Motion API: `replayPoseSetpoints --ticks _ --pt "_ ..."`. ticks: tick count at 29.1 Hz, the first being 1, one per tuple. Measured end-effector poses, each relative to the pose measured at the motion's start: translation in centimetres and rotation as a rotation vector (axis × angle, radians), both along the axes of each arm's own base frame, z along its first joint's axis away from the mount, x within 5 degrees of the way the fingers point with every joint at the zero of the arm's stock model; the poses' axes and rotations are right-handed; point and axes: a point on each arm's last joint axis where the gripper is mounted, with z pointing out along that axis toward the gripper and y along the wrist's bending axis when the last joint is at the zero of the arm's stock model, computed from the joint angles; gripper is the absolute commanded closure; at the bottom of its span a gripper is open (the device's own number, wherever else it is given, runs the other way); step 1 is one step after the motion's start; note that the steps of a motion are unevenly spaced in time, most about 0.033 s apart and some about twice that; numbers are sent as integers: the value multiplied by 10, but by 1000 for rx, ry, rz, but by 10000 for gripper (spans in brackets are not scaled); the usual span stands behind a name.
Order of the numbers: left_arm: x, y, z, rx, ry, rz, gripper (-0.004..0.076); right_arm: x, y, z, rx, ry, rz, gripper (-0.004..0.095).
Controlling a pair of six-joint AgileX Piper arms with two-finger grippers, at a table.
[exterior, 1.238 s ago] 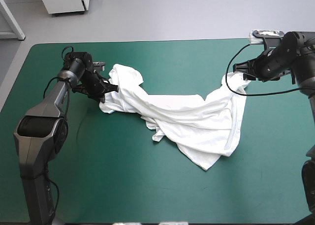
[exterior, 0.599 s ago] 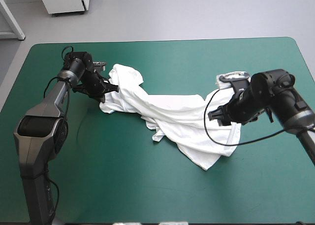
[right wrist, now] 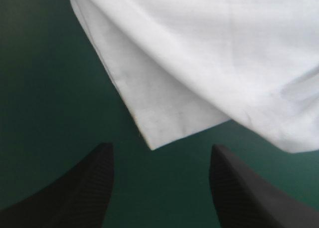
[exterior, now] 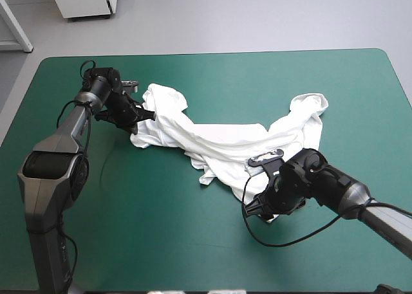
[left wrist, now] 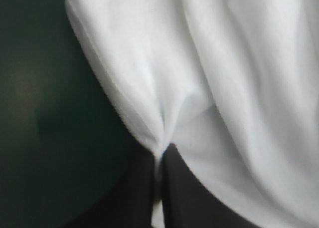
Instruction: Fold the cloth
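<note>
**Right gripper lined up on the T-shirt's near corner**

The T-shirt lies on the teal-green table, crumpled and strung out in 1 long band. The left gripper is pinched all but closed on the T-shirt's far-left edge, with a fold of cloth between its 2 black fingers. The right gripper is spread wide and holds nothing, just short of the T-shirt's near corner. The likely risk is that the fingers close too soon and miss the corner, or catch only 1 of its 2 layers, which would leave the hem dragging.
</note>
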Motion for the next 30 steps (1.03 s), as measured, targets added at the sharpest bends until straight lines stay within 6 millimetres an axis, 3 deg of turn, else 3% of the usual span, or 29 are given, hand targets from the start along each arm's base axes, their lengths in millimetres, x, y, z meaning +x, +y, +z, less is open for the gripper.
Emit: replayPoseSetpoints --ticks 10,14,17,27,30 --pt "0 0 0 -6 0 1 733 -2 9 -51 -40 34 14 406" --pt "0 0 0 -9 0 -2 733 0 10 -56 -69 51 18 628" --pt "0 0 0 -11 0 -2 733 2 10 -57 -87 52 23 915" --pt "0 0 3 -12 -9 -25 733 9 14 -48 -86 31 29 925" --pt "-3 0 13 -22 -32 -40 733 18 17 -23 -97 -45 48 925"
